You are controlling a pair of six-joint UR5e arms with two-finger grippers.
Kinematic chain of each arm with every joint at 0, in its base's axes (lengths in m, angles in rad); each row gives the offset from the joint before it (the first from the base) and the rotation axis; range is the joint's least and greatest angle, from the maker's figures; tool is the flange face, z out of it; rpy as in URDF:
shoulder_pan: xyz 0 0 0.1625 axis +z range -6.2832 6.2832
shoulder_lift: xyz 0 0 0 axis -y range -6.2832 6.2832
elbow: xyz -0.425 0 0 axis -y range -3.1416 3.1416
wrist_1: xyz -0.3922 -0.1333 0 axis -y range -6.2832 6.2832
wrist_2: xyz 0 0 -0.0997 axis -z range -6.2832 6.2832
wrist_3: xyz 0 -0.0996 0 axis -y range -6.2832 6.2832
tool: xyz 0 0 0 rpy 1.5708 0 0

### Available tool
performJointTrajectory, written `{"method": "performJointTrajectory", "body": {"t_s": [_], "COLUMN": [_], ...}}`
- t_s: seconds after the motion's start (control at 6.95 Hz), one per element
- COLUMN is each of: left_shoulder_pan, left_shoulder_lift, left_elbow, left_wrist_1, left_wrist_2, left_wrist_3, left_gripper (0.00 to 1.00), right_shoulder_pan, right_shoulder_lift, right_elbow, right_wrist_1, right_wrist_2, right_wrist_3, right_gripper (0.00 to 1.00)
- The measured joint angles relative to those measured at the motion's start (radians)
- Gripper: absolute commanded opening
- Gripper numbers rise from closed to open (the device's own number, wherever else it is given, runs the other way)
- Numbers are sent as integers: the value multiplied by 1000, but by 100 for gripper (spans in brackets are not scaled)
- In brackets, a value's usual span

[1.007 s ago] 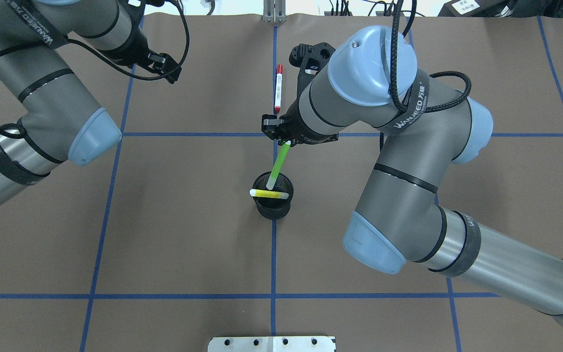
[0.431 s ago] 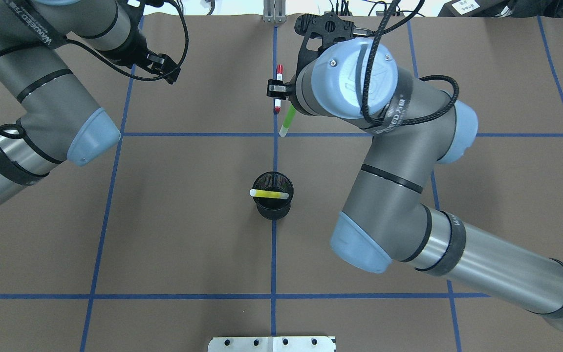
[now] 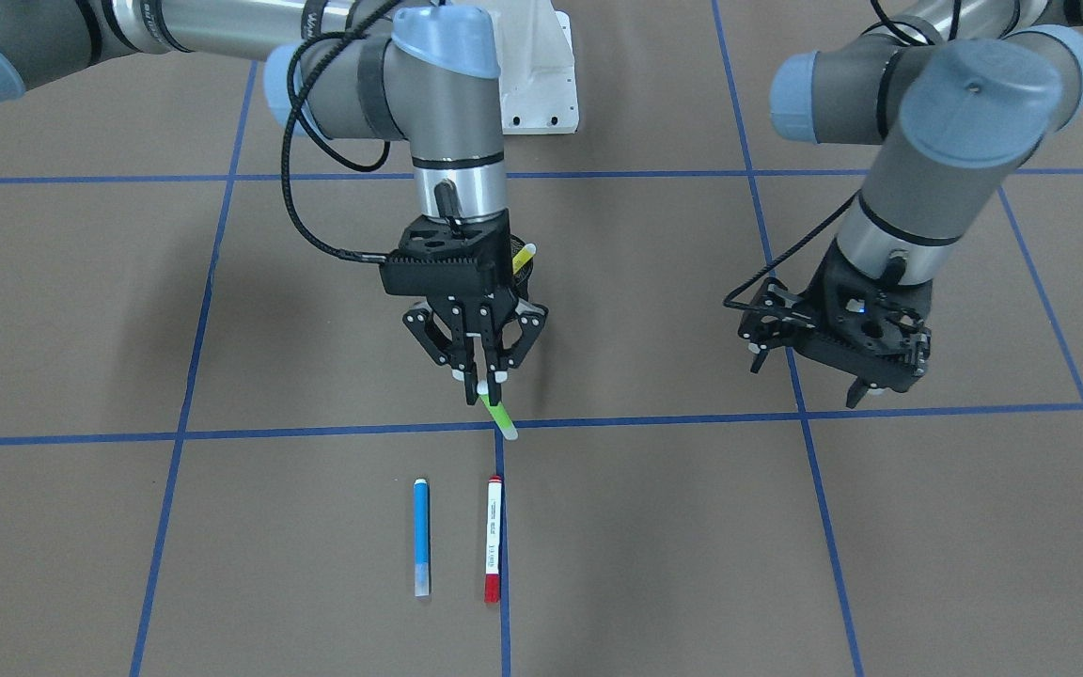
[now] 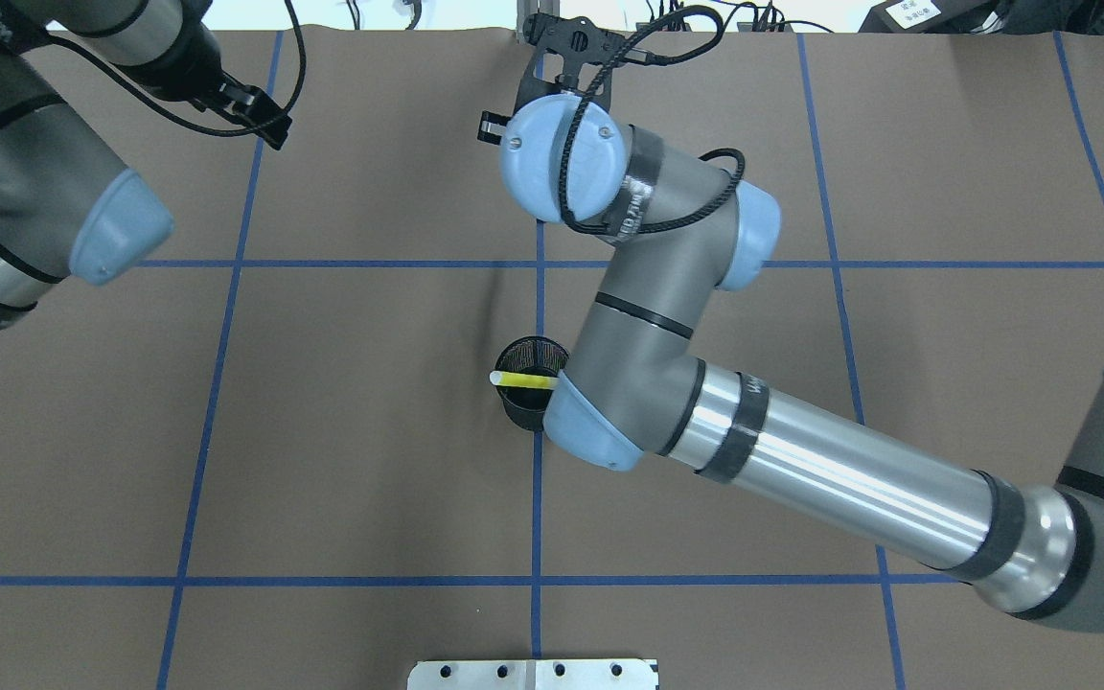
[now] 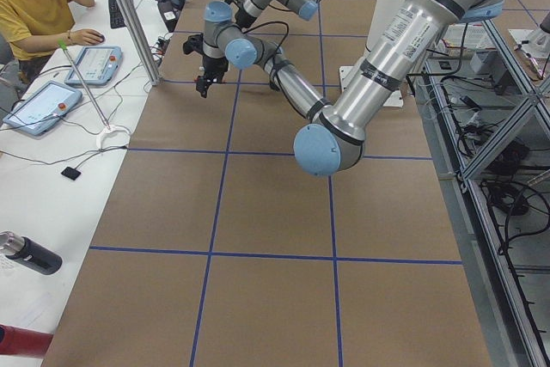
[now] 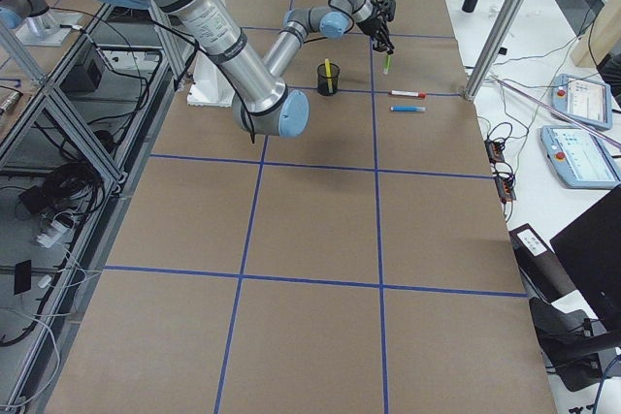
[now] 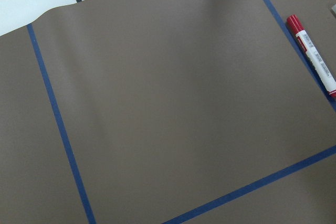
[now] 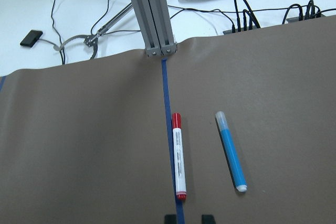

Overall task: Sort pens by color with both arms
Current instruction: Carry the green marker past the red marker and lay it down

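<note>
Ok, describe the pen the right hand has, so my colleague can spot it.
From the mesh cup in the middle, look toward the operators' side to the right hand. The green pen hangs slanted from it; the blue pen and red-capped pen beyond lie flat.

Pens on the mat: red-capped pen [image 3: 494,538] and blue pen [image 3: 421,536] side by side, not touching, only a narrow strip of mat [image 3: 222,527] between.
Just robot-side of them: right gripper [image 3: 480,381] clamped on the tilted lime green pen [image 3: 500,416], blocking entry from that side.
Behind it: black mesh cup [image 4: 525,407], yellow pen [image 4: 523,380] across the rim, right arm [image 4: 801,470] overhanging one side.
Beyond the pens: aluminium post [image 8: 152,14] at the mat's edge.
Robot's left half: broad bare mat; left gripper [image 3: 805,381], fingers spread, well apart from the pens.
</note>
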Motion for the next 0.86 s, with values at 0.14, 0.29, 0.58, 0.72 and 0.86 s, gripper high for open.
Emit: {"method": "performJointTrajectory", "body": {"t_s": [0.14, 0.29, 0.58, 0.72, 0.86], "left_shoulder_pan": [-38, -59, -72, -73, -73], "left_shoulder_lift": [20, 29, 34, 34, 35], "left_elbow": [0, 1, 1, 1, 2], "left_wrist_1": [1, 2, 4, 5, 5], "left_wrist_2": [-40, -59, -69, -71, -71], "left_wrist_3": [61, 92, 110, 112, 112], "left_gripper": [99, 99, 99, 99, 99], "right_shoulder_pan": [-1, -1, -3, -10, -24], "right_shoulder_lift": [84, 136, 232, 270, 285], "right_elbow": [-134, -230, -475, -583, -633], "right_wrist_1": [20, 36, 138, 189, 210], "right_wrist_2": [-60, -112, -192, -229, -260], "right_wrist_3": [47, 73, 88, 89, 88], "right_gripper": [0, 0, 9, 25, 43]}}
